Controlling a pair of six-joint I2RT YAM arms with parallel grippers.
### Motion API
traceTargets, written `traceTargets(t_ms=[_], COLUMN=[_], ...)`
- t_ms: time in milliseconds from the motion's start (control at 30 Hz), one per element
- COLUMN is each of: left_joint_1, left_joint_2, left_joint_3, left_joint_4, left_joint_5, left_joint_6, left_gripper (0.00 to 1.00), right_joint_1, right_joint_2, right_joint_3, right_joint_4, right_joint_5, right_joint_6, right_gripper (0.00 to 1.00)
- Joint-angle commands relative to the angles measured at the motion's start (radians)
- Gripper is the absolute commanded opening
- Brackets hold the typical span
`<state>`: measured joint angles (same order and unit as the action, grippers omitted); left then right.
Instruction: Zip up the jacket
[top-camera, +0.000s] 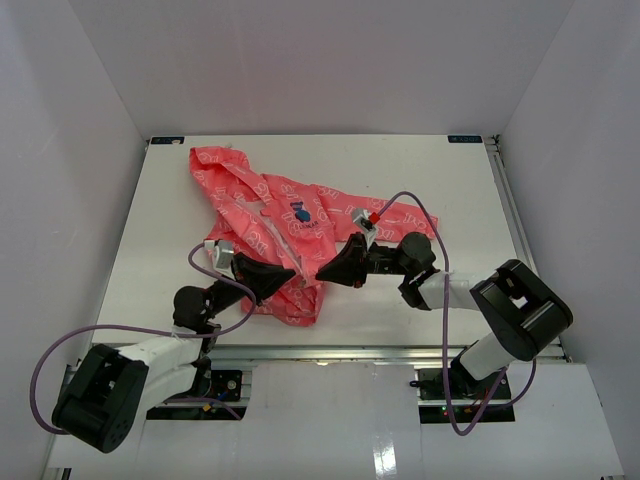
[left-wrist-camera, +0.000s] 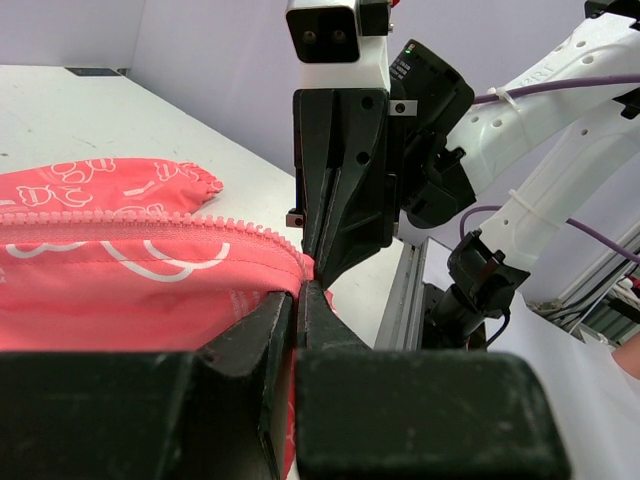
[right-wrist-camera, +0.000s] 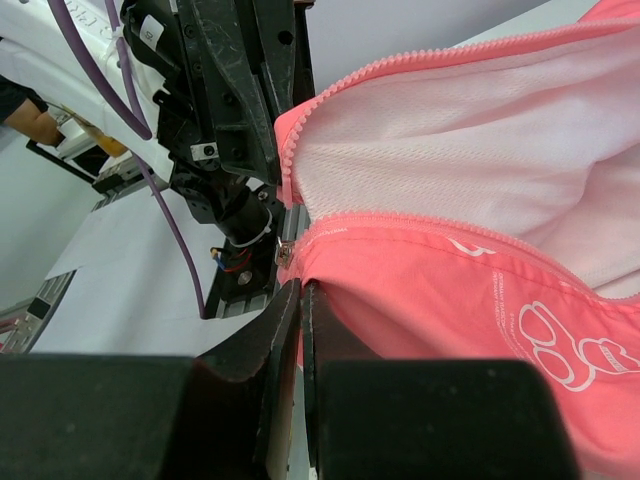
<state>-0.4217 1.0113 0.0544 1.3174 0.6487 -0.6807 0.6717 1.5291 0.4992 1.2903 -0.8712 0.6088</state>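
The coral-pink jacket (top-camera: 262, 222) lies open on the white table (top-camera: 440, 180), hood at the far left, dark-blue logo (top-camera: 298, 212) near its middle. My left gripper (top-camera: 289, 273) is shut on the near bottom corner of one front panel; in the left wrist view (left-wrist-camera: 297, 290) the fabric (left-wrist-camera: 120, 290) is pinched just below the zipper teeth (left-wrist-camera: 150, 222). My right gripper (top-camera: 323, 272) faces it, shut on the other panel's bottom hem (right-wrist-camera: 301, 288), beside the small metal zipper slider (right-wrist-camera: 284, 252). The pale lining (right-wrist-camera: 480, 150) shows between the open zipper edges.
The two grippers are tip to tip, a few centimetres apart, over the near middle of the table. Purple cables (top-camera: 405, 200) loop from both wrists. The table's near edge rail (top-camera: 380, 352) runs just behind the arms. White walls enclose the table.
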Motion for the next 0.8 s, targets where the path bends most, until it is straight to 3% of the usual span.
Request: traceTargets(t_ms=[0,533,767], left_joint_1=[0.001,0.001,0.001], left_joint_2=[0.004,0.021,0.021], left_joint_3=[-0.081,-0.059,-0.059], left_joint_4=[0.503,0.503,0.505], left_joint_5=[0.035,0.103,0.057], left_joint_6=[0.000,-0.026,-0.019], left_gripper=[0.00,0.00,0.00], right_joint_1=[-0.011,-0.018,-0.020], right_joint_2=[0.007,0.008,-0.009], right_joint_3=[0.017,0.045,0.038], right_joint_4=[0.417,0.444,0.458], right_joint_5=[-0.018,-0.024,-0.035], right_joint_6=[0.033,0.070,0.075], right_gripper=[0.08,0.08,0.08])
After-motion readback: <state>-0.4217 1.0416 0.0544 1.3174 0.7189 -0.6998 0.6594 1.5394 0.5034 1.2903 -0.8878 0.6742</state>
